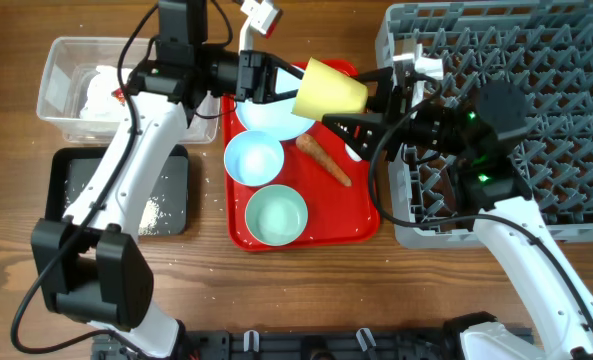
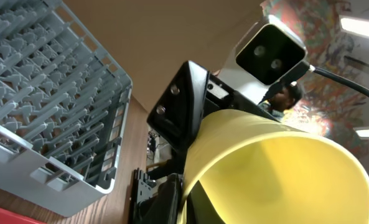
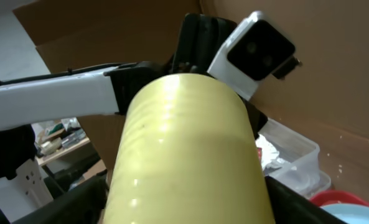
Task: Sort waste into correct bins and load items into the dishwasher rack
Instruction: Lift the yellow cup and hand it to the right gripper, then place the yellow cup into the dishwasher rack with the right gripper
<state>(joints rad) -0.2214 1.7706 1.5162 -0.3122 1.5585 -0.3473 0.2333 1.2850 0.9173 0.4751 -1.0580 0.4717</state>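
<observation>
The small yellow cup [image 1: 329,90] hangs on its side above the red serving tray [image 1: 361,215], mouth toward my left arm. My left gripper [image 1: 281,82] is shut on the cup's rim; in the left wrist view one finger lies inside the cup [image 2: 277,168]. My right gripper [image 1: 361,105] grips the cup's narrow end, a finger against each side of the cup [image 3: 184,155]. On the tray lie a pale blue bowl, a pale green bowl, the plate [image 1: 271,120] partly under the cup, and the orange-brown stick [image 1: 324,160]. The grey rack [image 1: 576,120] [image 2: 47,93] stands at the right.
The clear tub [image 1: 61,90] [image 3: 296,155] at the far left holds the white napkin [image 1: 98,92]. The black tray [image 1: 76,165] in front of it holds loose rice grains [image 1: 156,210]. A white spoon-like piece [image 1: 354,152] lies by the tray's right edge.
</observation>
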